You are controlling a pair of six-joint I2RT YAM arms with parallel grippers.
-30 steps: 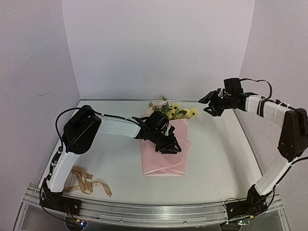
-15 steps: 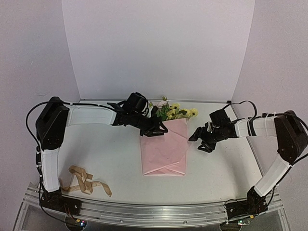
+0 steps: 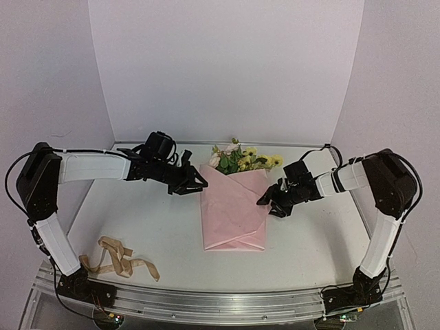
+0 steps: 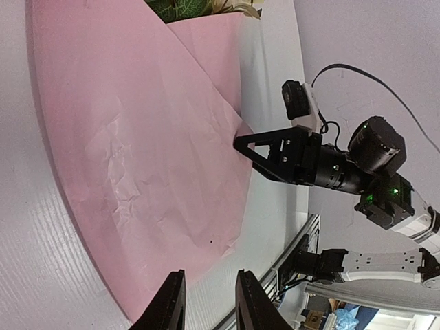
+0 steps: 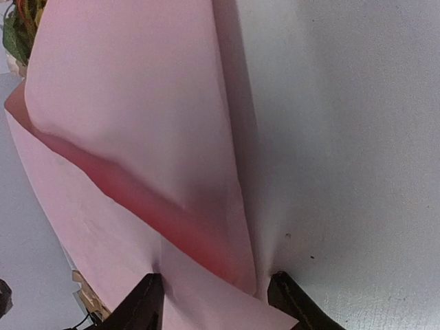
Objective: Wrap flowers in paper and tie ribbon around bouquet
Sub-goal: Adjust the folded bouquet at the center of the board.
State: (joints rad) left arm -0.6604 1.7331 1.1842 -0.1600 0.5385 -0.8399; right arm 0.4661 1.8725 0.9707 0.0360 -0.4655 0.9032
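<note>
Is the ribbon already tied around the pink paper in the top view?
No, the ribbon lies loose at the near left corner of the table, well apart from the paper.

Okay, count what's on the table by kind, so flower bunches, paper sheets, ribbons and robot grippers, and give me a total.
Flower bunch: 1
Pink paper sheet: 1
Tan ribbon: 1
Grippers: 2, the left gripper and the right gripper
Total: 5
</note>
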